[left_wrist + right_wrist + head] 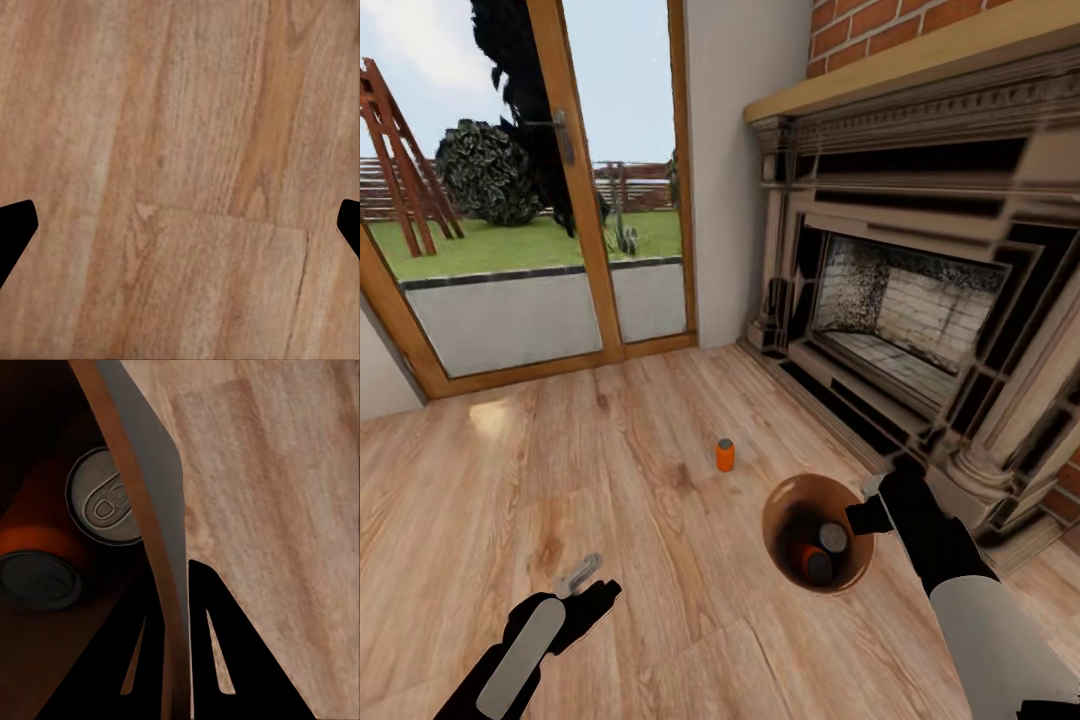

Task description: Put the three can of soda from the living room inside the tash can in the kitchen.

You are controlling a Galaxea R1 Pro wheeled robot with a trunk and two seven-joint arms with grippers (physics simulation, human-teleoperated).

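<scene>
One orange soda can point(725, 455) stands upright on the wood floor in front of the fireplace. The trash can point(778, 508), brown inside, hangs tilted just right of it. My right gripper point(865, 515) is shut on its rim. In the right wrist view the bucket's wall point(154, 502) runs between the fingers of my right gripper point(176, 592). Two more cans lie inside, with grey tops showing point(105, 499) point(37, 577) point(833, 538). My left gripper point(585, 580) hovers low over the floor at the near left, open and empty point(180, 225).
The carved beige fireplace surround point(920, 330) with its raised hearth edge stands close on the right, below red brick. A glass door with a wooden frame point(590, 200) is straight ahead, with garden behind it. Light plank floor point(560, 470) stretches left and centre.
</scene>
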